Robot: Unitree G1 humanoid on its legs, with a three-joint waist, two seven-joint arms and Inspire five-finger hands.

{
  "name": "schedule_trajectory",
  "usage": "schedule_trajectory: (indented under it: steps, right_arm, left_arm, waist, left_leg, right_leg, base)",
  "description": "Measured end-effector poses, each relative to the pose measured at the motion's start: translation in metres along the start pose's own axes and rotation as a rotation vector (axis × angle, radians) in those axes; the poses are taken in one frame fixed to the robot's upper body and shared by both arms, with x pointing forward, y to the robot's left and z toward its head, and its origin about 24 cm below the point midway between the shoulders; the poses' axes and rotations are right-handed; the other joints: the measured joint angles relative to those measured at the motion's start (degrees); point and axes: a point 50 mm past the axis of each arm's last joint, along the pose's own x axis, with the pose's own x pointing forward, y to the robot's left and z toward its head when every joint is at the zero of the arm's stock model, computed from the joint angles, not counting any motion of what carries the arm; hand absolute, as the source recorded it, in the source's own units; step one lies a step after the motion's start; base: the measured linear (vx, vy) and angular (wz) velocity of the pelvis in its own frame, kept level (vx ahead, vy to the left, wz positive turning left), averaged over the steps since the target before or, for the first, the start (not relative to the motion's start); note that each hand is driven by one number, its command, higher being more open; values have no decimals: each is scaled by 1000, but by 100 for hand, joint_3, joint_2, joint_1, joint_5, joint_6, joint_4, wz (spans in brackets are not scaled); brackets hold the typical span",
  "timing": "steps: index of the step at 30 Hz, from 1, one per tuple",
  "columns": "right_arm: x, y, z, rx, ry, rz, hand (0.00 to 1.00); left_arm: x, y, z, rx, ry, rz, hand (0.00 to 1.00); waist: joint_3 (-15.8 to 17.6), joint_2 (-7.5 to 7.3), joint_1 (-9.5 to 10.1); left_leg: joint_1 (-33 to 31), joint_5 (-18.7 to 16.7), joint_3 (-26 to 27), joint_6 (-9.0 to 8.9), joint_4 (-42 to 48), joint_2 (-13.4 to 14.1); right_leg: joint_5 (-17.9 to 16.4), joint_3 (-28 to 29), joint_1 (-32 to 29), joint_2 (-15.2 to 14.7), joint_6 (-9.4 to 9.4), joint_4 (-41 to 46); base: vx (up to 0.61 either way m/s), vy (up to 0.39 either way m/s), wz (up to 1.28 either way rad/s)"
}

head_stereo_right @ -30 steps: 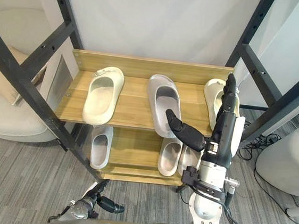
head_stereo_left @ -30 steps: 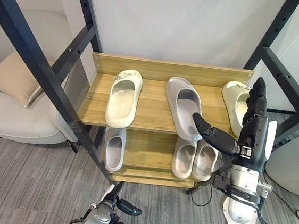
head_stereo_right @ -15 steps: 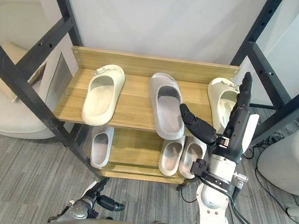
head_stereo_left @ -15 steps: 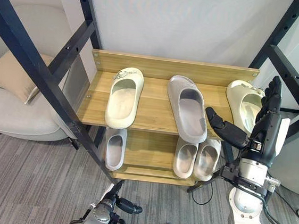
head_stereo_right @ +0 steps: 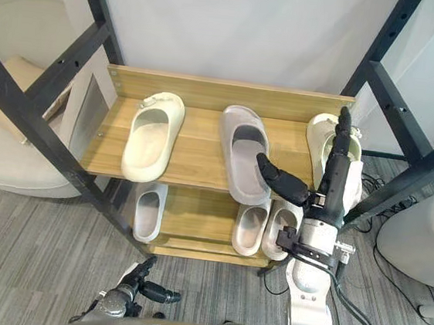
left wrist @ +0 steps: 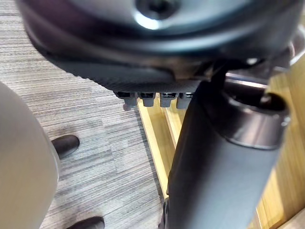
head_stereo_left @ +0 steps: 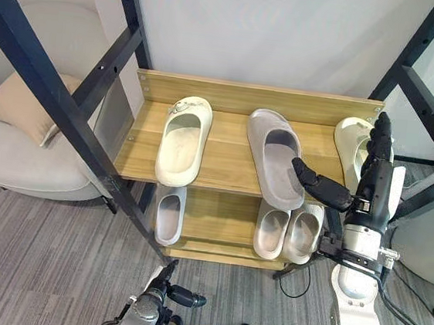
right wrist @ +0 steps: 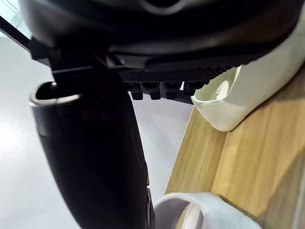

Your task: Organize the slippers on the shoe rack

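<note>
Wooden rack point(head_stereo_left: 226, 152), top shelf: grey slipper point(head_stereo_left: 274, 157) centred, cream slipper point(head_stereo_left: 182, 139) at 9 o'clock, its mate point(head_stereo_left: 350, 141) at 3 o'clock. Right hand point(head_stereo_left: 375, 191), fingers straight, is being brought in beside the grey slipper; that placement is still to be done. Left hand point(head_stereo_left: 166, 288) is held idle at 6 o'clock, fingers relaxed.

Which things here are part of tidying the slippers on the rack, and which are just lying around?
Job in hand: shoe rack; left cream slipper; top-shelf grey slipper; right cream slipper; three lower-shelf grey slippers; right hand, open beside them; left hand, hanging low.

Lying about: armchair; beige cushion; black frame.
</note>
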Motion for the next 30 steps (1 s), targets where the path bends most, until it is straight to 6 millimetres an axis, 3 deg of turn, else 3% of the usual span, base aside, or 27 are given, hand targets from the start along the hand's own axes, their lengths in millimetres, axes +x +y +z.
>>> schedule_trajectory:
  steps: [20, 30]
  right_arm:
    - [24, 5, -14, -54, 3, 113, 100]
    - [37, 8, -11, -67, -29, 135, 100]
  left_arm:
    - [1, 4, 3, -36, -18, 2, 100]
    - [1, 6, 7, -55, -35, 11, 100]
  waist:
    - [81, -67, 62]
    - [158, -57, 115]
  left_leg:
    - [-76, 24, -147, 34, 4, -39]
    - [-95, 12, -209, 50, 3, -31]
  right_leg:
    - [78, -123, 75, -1, 7, -174]
    - [141, -134, 79, 5, -10, -179]
  base:
    - [2, -4, 3]
    - [6, -3, 1]
